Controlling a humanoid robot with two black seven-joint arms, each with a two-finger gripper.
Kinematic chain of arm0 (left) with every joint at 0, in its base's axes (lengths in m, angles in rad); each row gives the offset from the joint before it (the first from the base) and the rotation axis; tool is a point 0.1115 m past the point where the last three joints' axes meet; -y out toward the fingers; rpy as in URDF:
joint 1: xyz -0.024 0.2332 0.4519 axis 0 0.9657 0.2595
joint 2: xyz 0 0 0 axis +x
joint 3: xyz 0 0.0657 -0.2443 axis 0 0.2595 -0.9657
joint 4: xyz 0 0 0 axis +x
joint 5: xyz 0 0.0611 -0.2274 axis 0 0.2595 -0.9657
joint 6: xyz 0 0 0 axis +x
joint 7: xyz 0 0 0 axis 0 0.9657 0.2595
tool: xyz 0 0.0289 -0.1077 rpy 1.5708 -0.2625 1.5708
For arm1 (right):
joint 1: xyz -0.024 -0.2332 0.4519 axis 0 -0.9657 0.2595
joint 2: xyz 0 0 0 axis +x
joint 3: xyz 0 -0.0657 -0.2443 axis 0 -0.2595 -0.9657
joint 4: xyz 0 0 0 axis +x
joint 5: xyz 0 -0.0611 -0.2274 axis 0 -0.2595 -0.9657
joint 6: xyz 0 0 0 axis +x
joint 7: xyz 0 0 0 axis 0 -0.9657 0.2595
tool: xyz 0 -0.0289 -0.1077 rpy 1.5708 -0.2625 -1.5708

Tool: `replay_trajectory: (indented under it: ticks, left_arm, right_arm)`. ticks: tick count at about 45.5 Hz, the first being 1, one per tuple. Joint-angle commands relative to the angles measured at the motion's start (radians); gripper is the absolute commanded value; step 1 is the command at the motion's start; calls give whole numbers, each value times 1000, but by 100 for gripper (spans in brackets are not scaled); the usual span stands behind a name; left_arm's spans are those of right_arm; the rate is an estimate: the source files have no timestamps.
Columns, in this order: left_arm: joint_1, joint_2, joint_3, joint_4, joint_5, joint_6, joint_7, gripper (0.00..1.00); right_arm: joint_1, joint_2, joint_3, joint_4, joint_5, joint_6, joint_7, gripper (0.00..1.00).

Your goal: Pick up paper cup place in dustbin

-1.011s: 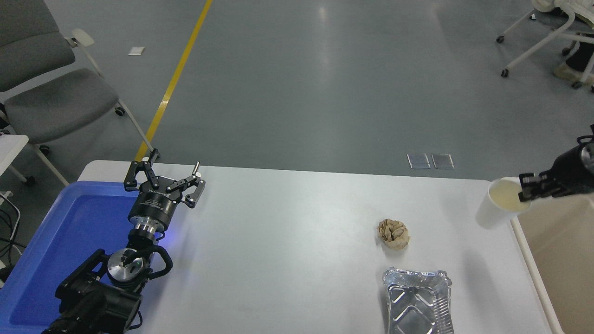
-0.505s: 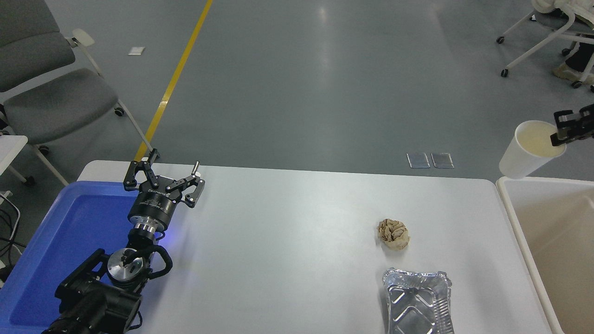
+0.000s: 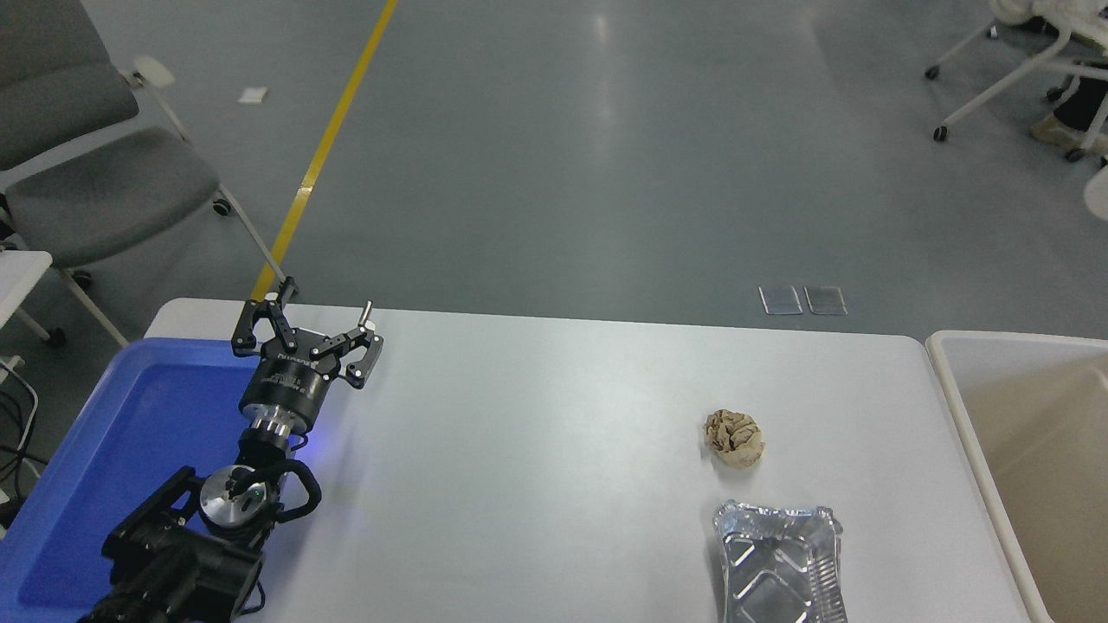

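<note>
A tiny white curved bit of the paper cup (image 3: 1099, 192) peeks in at the right edge, high above the dustbin (image 3: 952, 394) with its smooth beige walls; the rest is cut off. The right gripper is out of sight. The left gripper (image 3: 310, 322) rests with fingers spread over the shiny blue tray (image 3: 104, 450), and a crumpled paper ball (image 3: 734, 437) sits near a wrinkly foil tray (image 3: 779, 562).

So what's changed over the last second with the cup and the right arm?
The right gripper carried the paper cup up and to the right, from beside the dustbin rim to the frame's right edge; now only a sliver of cup shows and the gripper is out of view. The left gripper, paper ball and foil tray stayed put.
</note>
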Motion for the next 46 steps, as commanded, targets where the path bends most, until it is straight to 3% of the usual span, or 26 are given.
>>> replay_trajectory:
  ticks: [1,10,17,27,46]
  left_arm:
    - [0,0,0,0,0,1,0,99]
    - [0,-1,-1,0,0,1,0,99]
    - [0,0,-1,0,0,1,0,99]
    - [0,0,-1,0,-1,1,0,99]
    - [0,0,-1,0,-1,1,0,99]
  right_arm:
    - [-388,70,351,-295,276,-198,-111,0]
    - [-618,149,774,-293,281,-436,-193,0]
    - [-713,240,972,-292,283,-546,-226,0]
    - [-804,315,1162,-289,284,-628,-234,0]
    - [-903,401,1192,-280,327,-632,-231,0]
